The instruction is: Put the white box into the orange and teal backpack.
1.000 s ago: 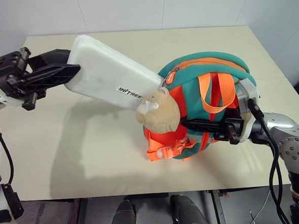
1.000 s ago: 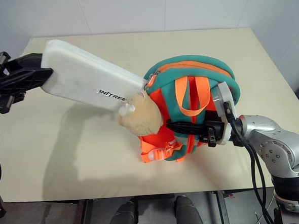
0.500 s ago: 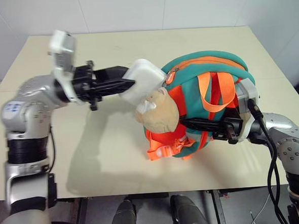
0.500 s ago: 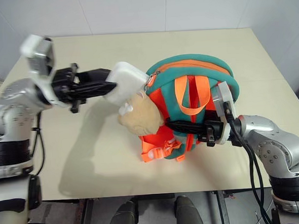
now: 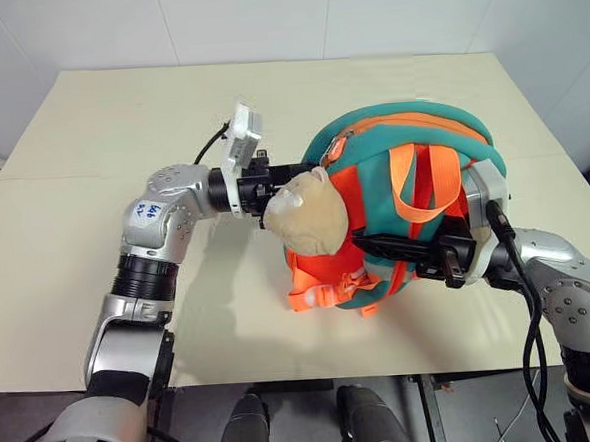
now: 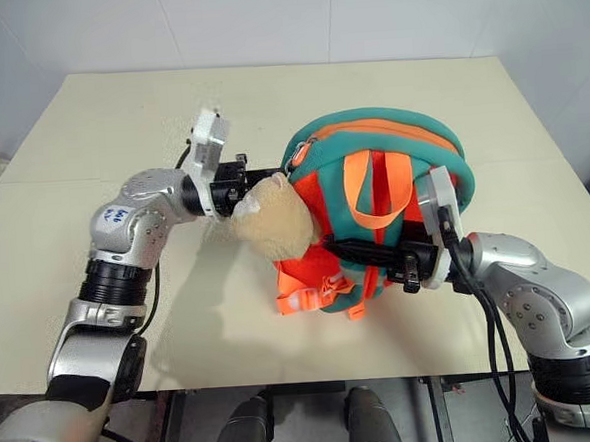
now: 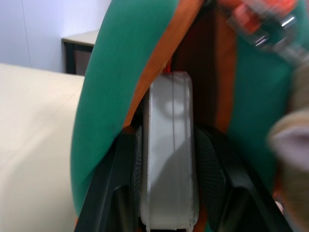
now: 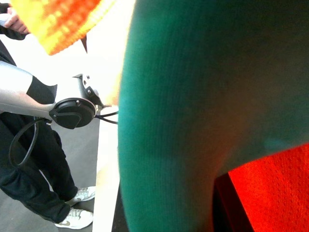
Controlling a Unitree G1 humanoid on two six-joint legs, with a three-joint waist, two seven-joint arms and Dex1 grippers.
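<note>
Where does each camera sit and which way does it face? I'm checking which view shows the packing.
Head views: look down over the beige table; both arms flank the orange and teal backpack.
Left wrist view: looks along the left gripper clamping the flat white box into the opening.
Right wrist view: pressed against teal fabric; a person's legs stand beyond.
All share the backpack.
</note>
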